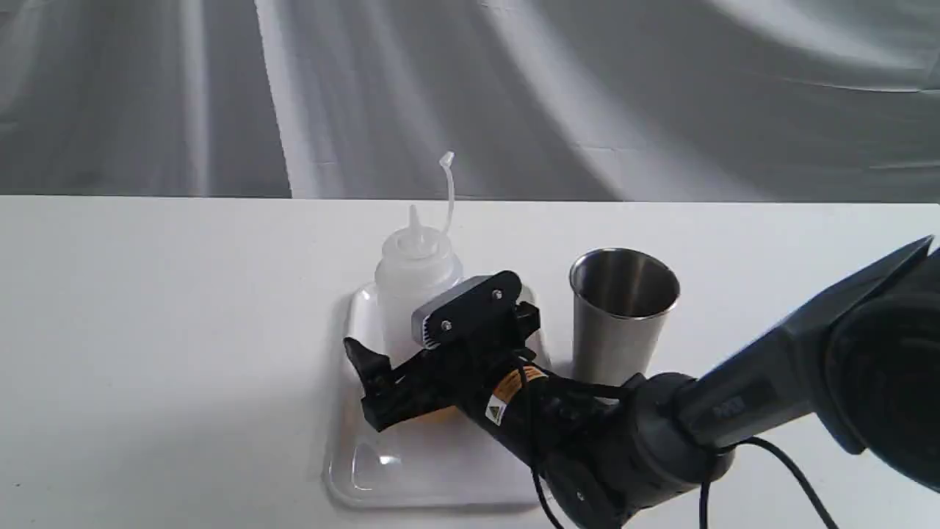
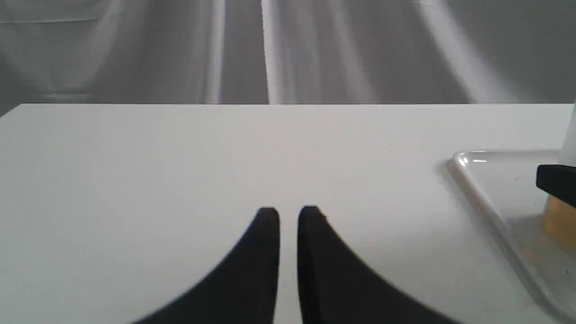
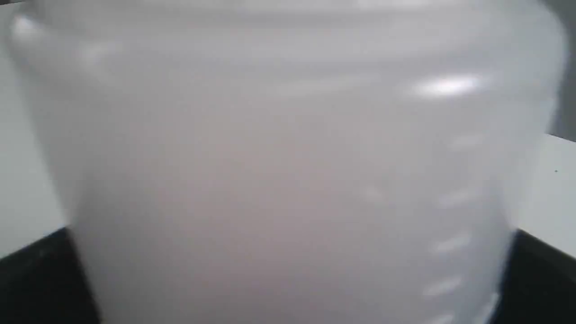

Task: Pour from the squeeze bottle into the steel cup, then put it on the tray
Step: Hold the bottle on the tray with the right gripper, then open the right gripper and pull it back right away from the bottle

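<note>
The squeeze bottle (image 1: 415,272) stands upright on the white tray (image 1: 411,470), its cap strap curling up above the nozzle. My right gripper (image 1: 440,345) reaches in from the right and is open around the bottle's lower body, one black finger (image 1: 365,364) showing at its left side. In the right wrist view the whitish bottle (image 3: 288,157) fills the frame between both fingers. The steel cup (image 1: 623,316) stands upright on the table just right of the tray; its contents cannot be made out. My left gripper (image 2: 288,213) hovers shut over bare table, left of the tray (image 2: 477,189).
The white table runs back to a grey draped cloth. The right arm and its cable cross the near right corner, close in front of the cup. In the left wrist view, amber liquid in the bottle (image 2: 560,220) shows under the right gripper's finger (image 2: 555,182).
</note>
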Controlling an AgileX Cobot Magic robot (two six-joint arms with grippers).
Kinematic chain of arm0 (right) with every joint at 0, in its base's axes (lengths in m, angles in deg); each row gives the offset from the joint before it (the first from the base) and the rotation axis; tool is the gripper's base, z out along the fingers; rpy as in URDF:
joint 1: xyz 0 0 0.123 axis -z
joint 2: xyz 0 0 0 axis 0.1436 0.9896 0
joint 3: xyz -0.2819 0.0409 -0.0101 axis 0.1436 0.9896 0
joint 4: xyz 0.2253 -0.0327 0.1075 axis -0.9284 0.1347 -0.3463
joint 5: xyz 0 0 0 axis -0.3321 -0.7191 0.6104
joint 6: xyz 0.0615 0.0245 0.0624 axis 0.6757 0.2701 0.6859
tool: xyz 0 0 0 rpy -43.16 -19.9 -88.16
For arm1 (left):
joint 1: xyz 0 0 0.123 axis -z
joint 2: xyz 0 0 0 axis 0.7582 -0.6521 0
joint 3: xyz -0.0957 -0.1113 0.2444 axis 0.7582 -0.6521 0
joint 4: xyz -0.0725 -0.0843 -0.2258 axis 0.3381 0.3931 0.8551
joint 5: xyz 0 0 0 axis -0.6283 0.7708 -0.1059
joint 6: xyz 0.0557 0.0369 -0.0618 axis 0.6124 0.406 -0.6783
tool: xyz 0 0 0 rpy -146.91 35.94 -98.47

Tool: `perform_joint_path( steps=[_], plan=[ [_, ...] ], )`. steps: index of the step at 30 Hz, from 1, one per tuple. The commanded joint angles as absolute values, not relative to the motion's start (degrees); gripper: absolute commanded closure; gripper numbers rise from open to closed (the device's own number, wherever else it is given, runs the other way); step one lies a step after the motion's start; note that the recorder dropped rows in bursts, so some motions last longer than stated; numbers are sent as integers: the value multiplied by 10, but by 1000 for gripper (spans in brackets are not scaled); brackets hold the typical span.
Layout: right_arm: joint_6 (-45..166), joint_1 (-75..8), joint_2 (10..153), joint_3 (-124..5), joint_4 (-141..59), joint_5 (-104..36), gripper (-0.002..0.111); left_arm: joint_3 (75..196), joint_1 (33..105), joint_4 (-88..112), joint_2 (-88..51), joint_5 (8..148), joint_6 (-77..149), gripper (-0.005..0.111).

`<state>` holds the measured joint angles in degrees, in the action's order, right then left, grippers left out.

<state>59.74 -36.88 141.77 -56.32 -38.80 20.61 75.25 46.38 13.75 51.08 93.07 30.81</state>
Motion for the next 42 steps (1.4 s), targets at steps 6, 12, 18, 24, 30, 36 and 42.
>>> perform_joint_path(
  steps=[6,12,18,24,30,36,42],
  plan=[
    [596,-375,1392,-521,-396,209,3,750,462,137,512,925,305,98],
    [582,-375,1356,-476,-398,212,3,750,462,137,512,925,307,98],
    [582,-375,1304,-423,-390,212,3,750,462,137,512,925,307,98],
    [581,-375,1252,-372,-343,212,3,750,462,137,512,925,306,98],
    [581,-375,1198,-325,-341,209,3,750,462,137,512,925,306,98],
    [581,-375,1143,-298,-277,205,3,750,462,137,512,925,308,98],
    [581,-375,1071,-276,-247,158,3,750,462,137,512,925,307,98]
  ],
)
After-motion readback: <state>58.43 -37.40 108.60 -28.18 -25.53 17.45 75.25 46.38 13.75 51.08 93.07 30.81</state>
